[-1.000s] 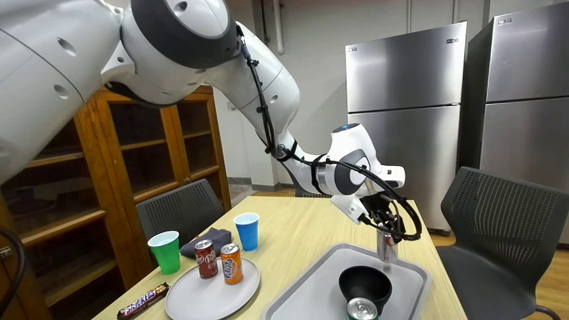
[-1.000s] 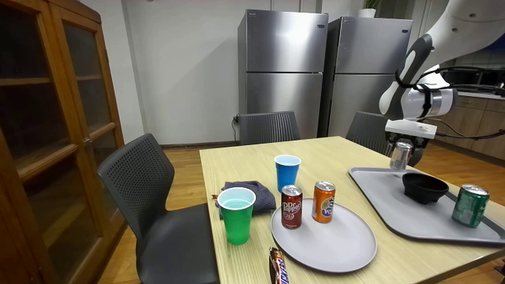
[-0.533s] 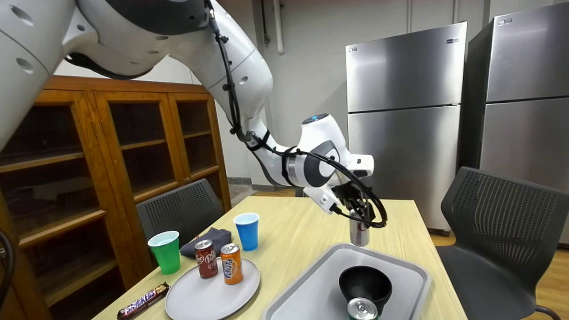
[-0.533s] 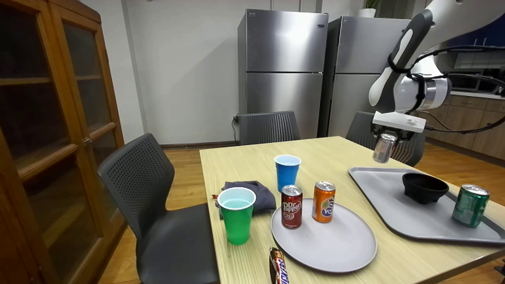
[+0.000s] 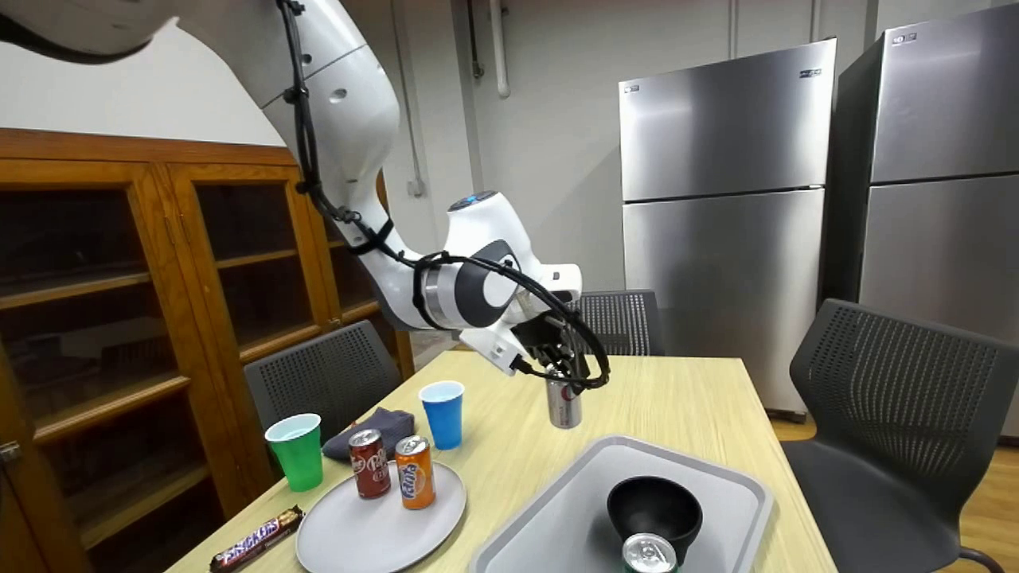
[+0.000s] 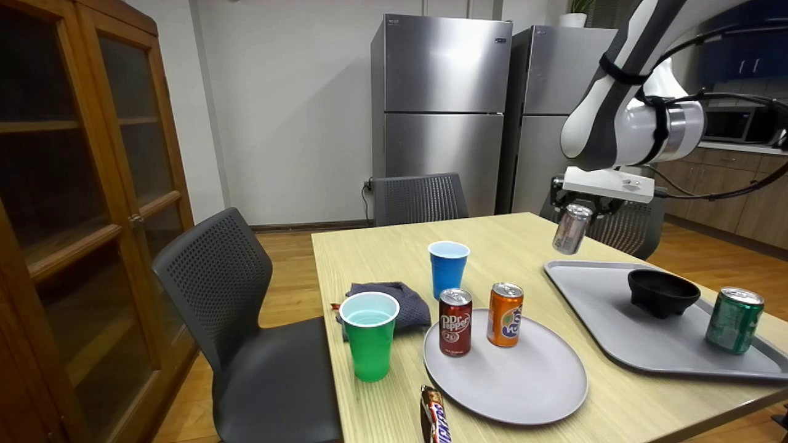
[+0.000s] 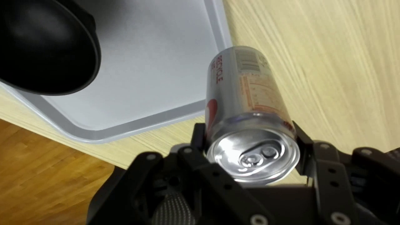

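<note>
Silver can [image 7: 243, 90] moved farther from black bowl [image 5: 654, 505], clamped between fingers [image 7: 198, 136], RECYCLE lettering [image 7: 219, 69] legible (wrist view only)

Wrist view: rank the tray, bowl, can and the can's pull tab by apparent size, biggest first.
1. Tray
2. Bowl and can, unranked: the frame cuts off the bowl, and the can is nearer the camera.
3. Pull tab
</note>
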Robot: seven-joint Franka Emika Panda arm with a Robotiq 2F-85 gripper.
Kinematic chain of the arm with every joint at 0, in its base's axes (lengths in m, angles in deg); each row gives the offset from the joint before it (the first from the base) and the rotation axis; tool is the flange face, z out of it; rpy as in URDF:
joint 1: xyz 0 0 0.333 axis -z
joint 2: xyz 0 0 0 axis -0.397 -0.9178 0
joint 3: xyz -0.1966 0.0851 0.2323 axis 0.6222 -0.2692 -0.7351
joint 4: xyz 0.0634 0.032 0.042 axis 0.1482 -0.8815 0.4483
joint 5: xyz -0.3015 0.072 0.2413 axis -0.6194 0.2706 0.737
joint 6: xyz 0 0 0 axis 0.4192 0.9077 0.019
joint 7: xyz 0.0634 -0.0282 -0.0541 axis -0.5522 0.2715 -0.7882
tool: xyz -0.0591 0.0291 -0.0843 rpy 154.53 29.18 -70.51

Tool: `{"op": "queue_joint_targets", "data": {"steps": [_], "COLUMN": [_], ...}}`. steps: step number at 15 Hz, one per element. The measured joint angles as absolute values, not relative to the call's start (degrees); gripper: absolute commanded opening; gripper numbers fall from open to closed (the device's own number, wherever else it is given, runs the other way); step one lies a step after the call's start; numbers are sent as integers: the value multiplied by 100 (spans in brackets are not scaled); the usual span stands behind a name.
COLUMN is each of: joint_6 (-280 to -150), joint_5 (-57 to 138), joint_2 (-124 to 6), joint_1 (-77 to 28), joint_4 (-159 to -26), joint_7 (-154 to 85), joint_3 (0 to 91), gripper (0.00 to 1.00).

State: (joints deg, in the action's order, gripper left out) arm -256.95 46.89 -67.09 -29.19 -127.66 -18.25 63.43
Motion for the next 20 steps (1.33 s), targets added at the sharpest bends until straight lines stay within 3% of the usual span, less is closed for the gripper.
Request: {"op": "queue_joint_targets", "data": {"steps": [8,20], "joint_6": [-25902,-25954], "joint_5": [3808,2596], "joint_2": [-5797,-5079], "joint_1": [-4440,-6217], "joint_4": [-13878,-14450], "joint_7": [-1825,-1738], "joint_3": [7229,8141], "gripper": [39,39]}}
